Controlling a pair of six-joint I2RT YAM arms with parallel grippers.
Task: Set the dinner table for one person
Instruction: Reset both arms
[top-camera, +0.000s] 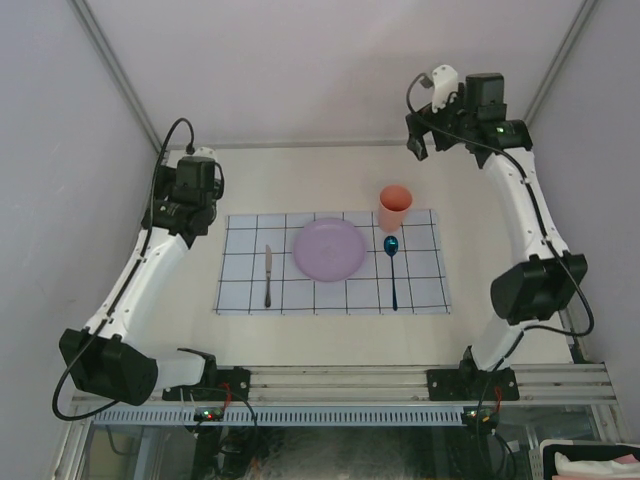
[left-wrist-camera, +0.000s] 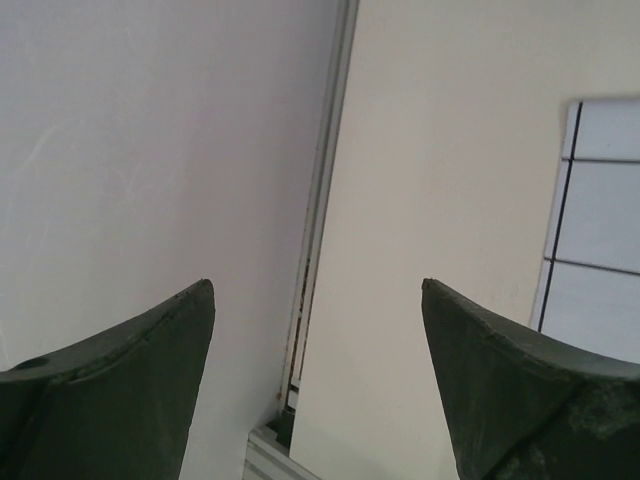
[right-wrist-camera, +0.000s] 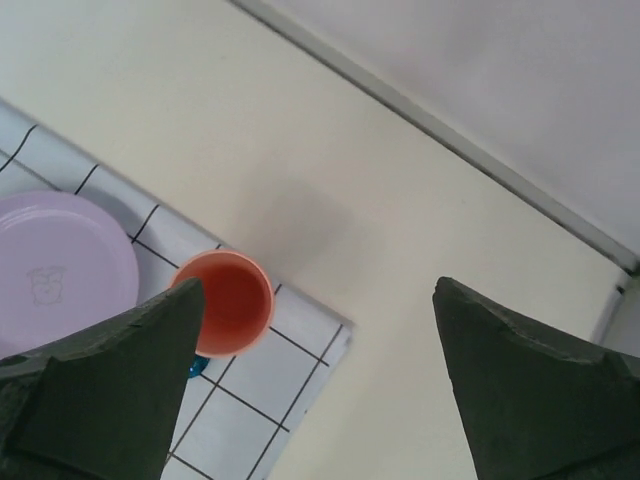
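Now the left gripper (left-wrist-camera: 318, 287) gapes empty; the right gripper (right-wrist-camera: 320, 287), jaws likewise apart, hangs clear of the orange cup (right-wrist-camera: 228, 305) below it.

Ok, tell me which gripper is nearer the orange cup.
Right. The right gripper hangs beyond the cup, toward the far right corner; the left gripper is across the plate, past the cloth's left edge.

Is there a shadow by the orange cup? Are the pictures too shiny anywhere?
Right wrist view: a faint, soft-edged shadow on the dinner table near the cup. Top view: even light, no glare on the plate. Left wrist view: evenly lit, no glare.
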